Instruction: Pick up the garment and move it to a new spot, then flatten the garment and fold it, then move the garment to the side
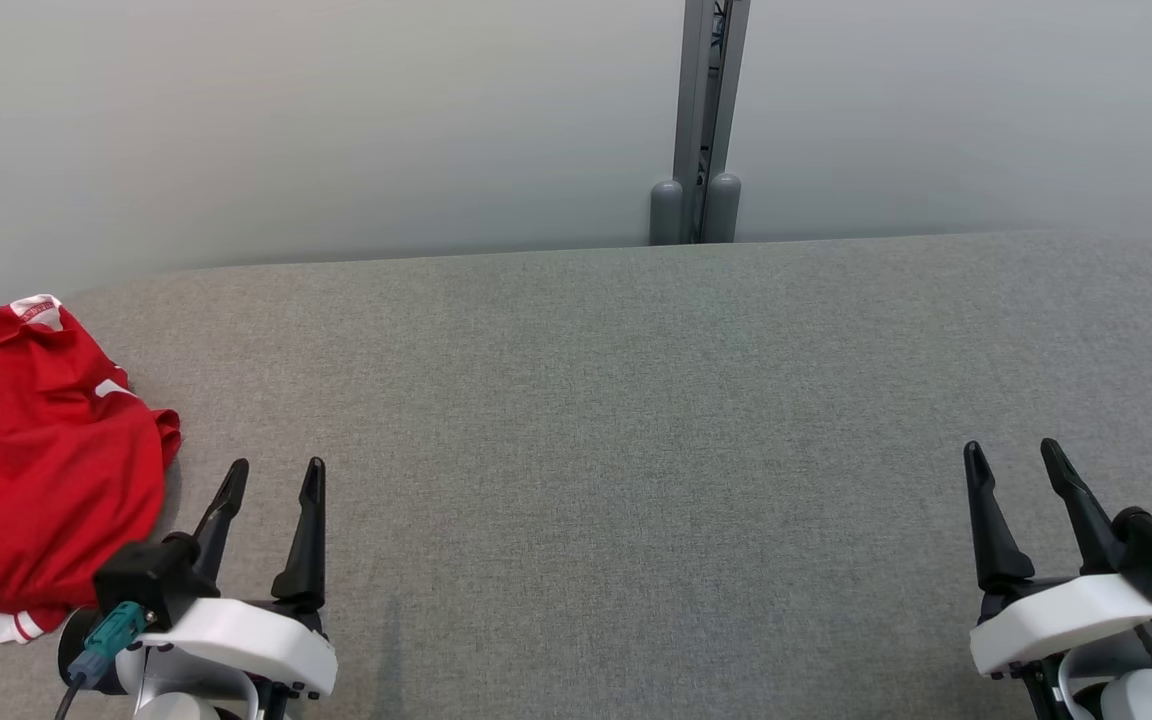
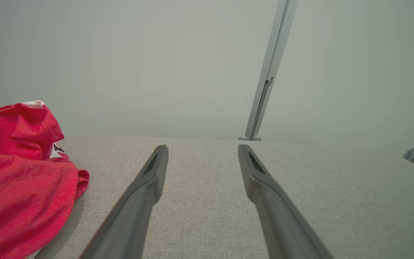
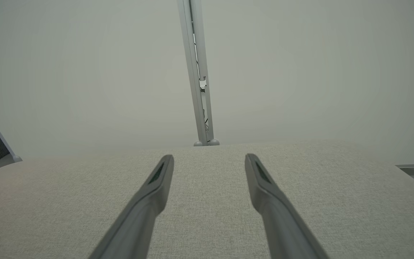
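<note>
A crumpled red garment (image 1: pixel 36 470) lies on the grey tabletop (image 1: pixel 636 400). The left gripper (image 1: pixel 275 465) sits just beside it, fingers wide and empty; the right gripper (image 1: pixel 1012 447) is well apart from it (also wide). Pinching a raised fold looks wisest.

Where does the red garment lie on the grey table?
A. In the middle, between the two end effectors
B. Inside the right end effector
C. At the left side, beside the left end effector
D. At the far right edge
C: the garment lies crumpled at the left edge of the table, just to the left of the open left end effector, which holds nothing.
</note>
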Controlling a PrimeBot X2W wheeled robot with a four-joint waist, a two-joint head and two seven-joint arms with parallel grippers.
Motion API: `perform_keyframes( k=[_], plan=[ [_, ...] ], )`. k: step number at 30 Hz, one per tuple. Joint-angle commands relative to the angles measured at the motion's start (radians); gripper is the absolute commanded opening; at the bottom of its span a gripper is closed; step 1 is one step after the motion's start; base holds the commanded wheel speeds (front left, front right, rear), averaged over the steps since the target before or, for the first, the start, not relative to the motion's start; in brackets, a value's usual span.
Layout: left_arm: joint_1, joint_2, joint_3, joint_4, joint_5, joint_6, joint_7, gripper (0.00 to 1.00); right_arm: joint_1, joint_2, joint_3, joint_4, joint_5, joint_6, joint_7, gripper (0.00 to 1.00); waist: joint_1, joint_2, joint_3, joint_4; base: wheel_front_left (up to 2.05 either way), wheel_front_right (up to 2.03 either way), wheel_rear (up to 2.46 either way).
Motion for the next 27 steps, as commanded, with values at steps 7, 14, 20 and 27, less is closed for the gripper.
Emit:
perform_keyframes(
  k=[7, 14, 20, 27],
  plan=[
    [0.002, 0.001, 0.000, 0.016, 0.066, 0.002, -0.021, 1.00, -0.011, 0.007, -0.011, 0.007, -0.039, 0.002, -0.025, 1.00, 0.0000, 0.0000, 0.000, 0.000, 0.00, 0.00, 0.00],
    [0.001, -0.005, 0.000, 0.035, 0.110, -0.002, -0.035, 1.00, -0.010, 0.012, -0.011, 0.020, -0.068, 0.002, -0.039, 1.00, 0.0000, 0.0000, -0.001, -0.003, 0.00, 0.00, 0.00],
    [0.001, -0.009, 0.004, 0.045, 0.140, -0.005, -0.044, 1.00, -0.009, 0.013, -0.011, 0.027, -0.095, 0.002, -0.048, 1.00, 0.0000, 0.0000, -0.001, -0.003, 0.00, 0.00, 0.00],
    [-0.005, -0.010, 0.008, 0.058, 0.190, -0.004, -0.058, 1.00, -0.009, 0.017, -0.012, 0.039, -0.128, 0.002, -0.062, 1.00, 0.0000, 0.0000, 0.000, -0.001, 0.00, 0.00, 0.00]
  ],
)
